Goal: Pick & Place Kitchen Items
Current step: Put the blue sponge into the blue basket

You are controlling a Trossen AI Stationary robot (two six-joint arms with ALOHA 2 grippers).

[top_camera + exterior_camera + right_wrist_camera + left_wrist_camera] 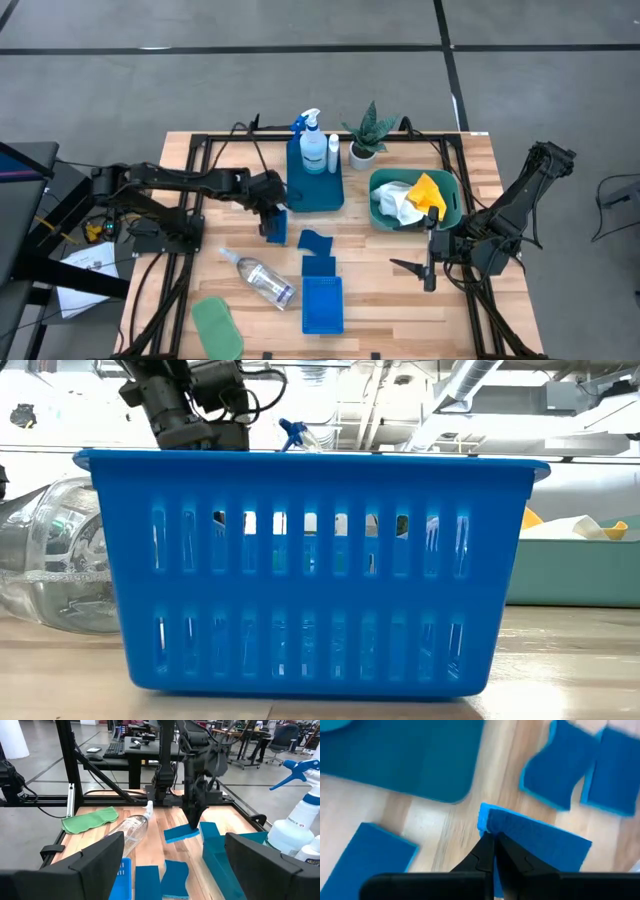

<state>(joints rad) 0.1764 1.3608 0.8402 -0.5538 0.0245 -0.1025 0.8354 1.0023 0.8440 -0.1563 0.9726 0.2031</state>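
My left gripper (273, 218) is shut on a small blue sponge (181, 834), held a little above the wood table beside the blue tray (330, 195). A spray bottle (311, 140) and a white bottle (334, 152) stand in that tray. Two more blue sponges (315, 242) (318, 265) lie flat on the table near the middle. A clear bottle (258, 278) lies on its side, and a green cloth (217, 325) lies at the near left. White and yellow cloths (412, 197) sit in the teal tub (452, 215). My right gripper (418, 268) hovers open, holding nothing. My left gripper pinches the sponge's edge near one corner (487, 820) between its two fingers (482, 851). The fingers slant down from above, from the table's left side. The sponge juts out beyond the fingertips, roughly level and lifted clear of the table (175, 836).
A slotted blue basket (322, 305) stands at the near middle and fills the low view (310, 570). A potted plant (365, 135) stands at the far edge. Another blue piece (365, 857) lies on the table below the left gripper. Black frame rails (195, 180) border the table.
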